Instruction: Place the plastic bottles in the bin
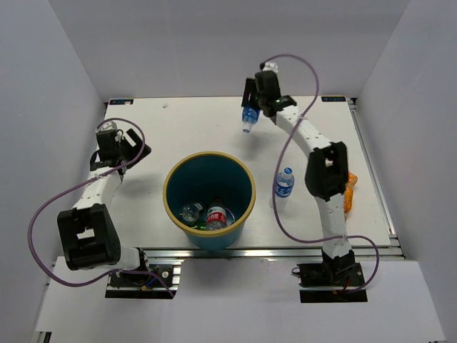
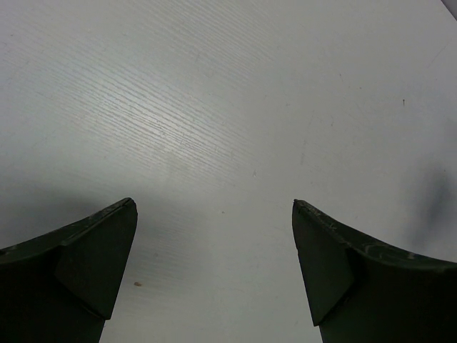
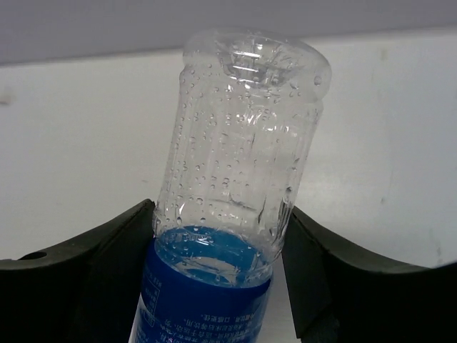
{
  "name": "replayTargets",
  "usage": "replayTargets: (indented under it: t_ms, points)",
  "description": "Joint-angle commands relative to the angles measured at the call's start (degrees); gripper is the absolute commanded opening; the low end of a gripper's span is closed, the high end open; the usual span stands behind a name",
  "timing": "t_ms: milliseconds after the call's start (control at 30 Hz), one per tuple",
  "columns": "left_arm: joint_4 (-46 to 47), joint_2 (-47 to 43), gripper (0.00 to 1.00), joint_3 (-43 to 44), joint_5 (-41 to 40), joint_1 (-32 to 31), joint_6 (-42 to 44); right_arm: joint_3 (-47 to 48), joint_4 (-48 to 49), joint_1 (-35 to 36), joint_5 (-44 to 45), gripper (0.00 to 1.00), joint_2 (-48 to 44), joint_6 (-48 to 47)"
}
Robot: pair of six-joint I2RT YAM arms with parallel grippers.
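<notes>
Right gripper [image 3: 221, 214] is clamped on a blue-label bottle [image 3: 243, 143] near the table's [image 1: 186, 121] far edge — lift it high, then release over the bin [image 1: 170, 187], which holds perhaps 3 bottles [image 1: 214, 216]. An upright bottle [image 1: 284, 182] stands beside the bin, near the path; left gripper [image 2: 214, 214] hangs open — well aside.

A white table [image 1: 200, 125] with a fine grain is sitting inside a booth, with plain pale grey walls closing it in: a left wall [image 1: 36, 107], a back wall [image 1: 228, 43] and a right wall [image 1: 425, 107]. A metal rail [image 1: 275, 252] is running along its near edge. Soft light is falling evenly, laying a dull sheen [image 2: 178, 143] on the top
</notes>
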Motion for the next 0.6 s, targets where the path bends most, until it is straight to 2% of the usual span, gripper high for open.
replayTargets:
  t_ms: [0, 100, 233, 267, 467, 500, 567]
  points:
    - [0.2, -4.1, 0.98, -1.0, 0.7, 0.3, -0.1, -2.1, 13.2, 0.4, -6.4, 0.50, -16.3, -10.5]
    - [0.5, -4.8, 0.98, -1.3, 0.8, 0.3, -0.2, -7.8, 14.6, 3.2, -11.9, 0.53, -24.1, -16.6]
    - [0.7, -4.9, 0.98, -1.7, 1.4, 0.3, -0.5, -15.2, 13.8, 7.1, -29.6, 0.54, -32.4, -20.5]
    - [0.6, -4.9, 0.98, -1.6, 1.6, 0.3, -0.5, -18.8, 13.6, 9.1, -31.6, 0.54, -35.5, -21.5]
    - [0.5, -5.6, 0.98, -1.9, 1.9, 0.2, -0.9, -35.4, 18.3, 20.5, -32.3, 0.62, -46.1, -26.7]
    - [0.3, -5.9, 0.98, -1.8, 1.8, 0.3, -0.8, -38.1, 19.5, 21.0, -34.4, 0.68, -46.9, -25.5]
    - [0.2, -6.4, 0.98, -1.9, 1.9, 0.3, -0.7, -39.5, 19.4, 22.1, -36.8, 0.74, -48.4, -24.6]
